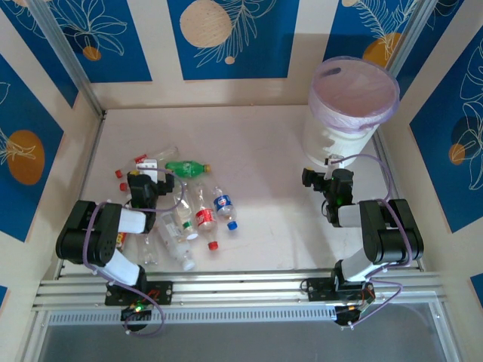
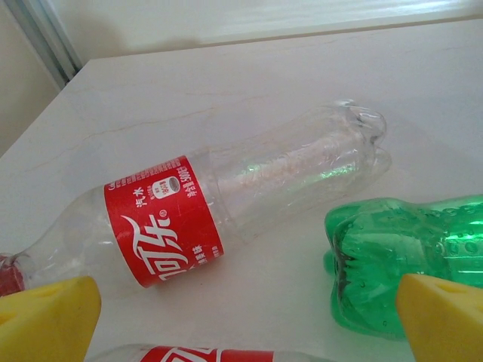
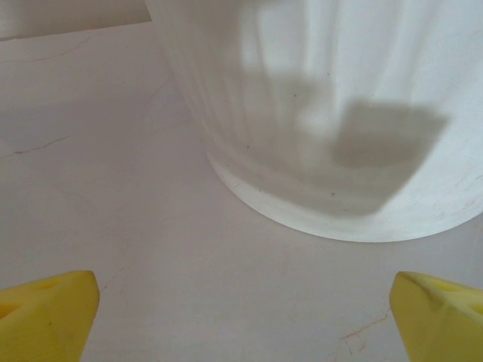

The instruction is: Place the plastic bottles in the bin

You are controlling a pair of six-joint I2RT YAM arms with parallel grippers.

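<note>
Lying clustered at lower left, the plastic bottles (image 1: pixel 189 204) all sit on the table (image 1: pixel 264 151); the bin (image 1: pixel 339 139), upper right, shows none inside. Left gripper (image 1: pixel 147 178) and right gripper (image 1: pixel 321 176) stand released, empty.

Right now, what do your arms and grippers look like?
Left arm and right arm: black joints, white links, lilac cables looping alongside. Left gripper and right gripper: black bodies, yellow wedge-shaped fingertips.

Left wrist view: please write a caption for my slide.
Open left gripper facing a clear red-labelled bottle lying beside a green bottle.
</note>
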